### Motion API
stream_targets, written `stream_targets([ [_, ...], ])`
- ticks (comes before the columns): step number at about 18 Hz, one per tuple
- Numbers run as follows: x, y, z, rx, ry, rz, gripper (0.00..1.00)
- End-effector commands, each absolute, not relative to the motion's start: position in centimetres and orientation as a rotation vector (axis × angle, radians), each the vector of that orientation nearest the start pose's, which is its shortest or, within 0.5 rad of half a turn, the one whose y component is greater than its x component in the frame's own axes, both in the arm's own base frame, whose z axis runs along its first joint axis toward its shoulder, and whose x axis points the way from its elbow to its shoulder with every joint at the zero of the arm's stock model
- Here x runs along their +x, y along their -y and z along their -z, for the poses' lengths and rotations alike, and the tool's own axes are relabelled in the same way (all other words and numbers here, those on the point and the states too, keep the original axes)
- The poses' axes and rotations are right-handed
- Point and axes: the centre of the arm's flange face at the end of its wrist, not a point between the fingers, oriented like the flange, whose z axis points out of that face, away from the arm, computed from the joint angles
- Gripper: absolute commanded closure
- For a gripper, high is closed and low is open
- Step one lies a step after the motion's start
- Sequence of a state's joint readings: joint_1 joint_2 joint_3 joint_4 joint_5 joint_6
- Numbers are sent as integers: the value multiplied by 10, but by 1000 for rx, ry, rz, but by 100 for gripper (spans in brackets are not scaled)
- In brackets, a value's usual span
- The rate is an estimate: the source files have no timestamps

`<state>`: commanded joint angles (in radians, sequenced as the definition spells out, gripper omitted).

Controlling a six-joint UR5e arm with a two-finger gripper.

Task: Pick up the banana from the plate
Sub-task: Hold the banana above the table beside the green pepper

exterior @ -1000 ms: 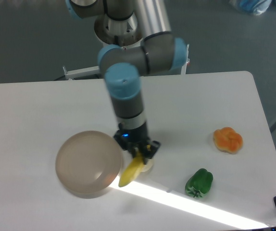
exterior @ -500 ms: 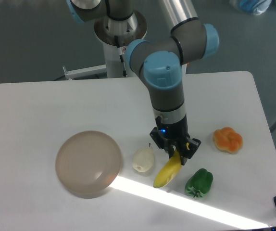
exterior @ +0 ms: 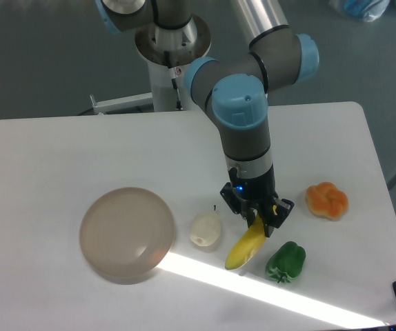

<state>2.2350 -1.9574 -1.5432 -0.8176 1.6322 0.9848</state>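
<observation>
Your gripper, lower centre-right, clenches the banana by its upper end; long axis hangs down-left, well apart from the plate.

Gripper was clamped on upper end of banana; the fruit hung tilted, lower tip toward table. Plate sat well apart to the left, nothing on it. Pale pear lay between plate and banana. Green pepper sat just beside banana; orange pepper farther right.
</observation>
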Motion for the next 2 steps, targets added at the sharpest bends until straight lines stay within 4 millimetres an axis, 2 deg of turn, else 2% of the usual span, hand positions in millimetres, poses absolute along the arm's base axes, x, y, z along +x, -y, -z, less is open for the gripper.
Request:
stream_targets([
  [2,-304,-596,-363,-2846,-443,-477,71],
])
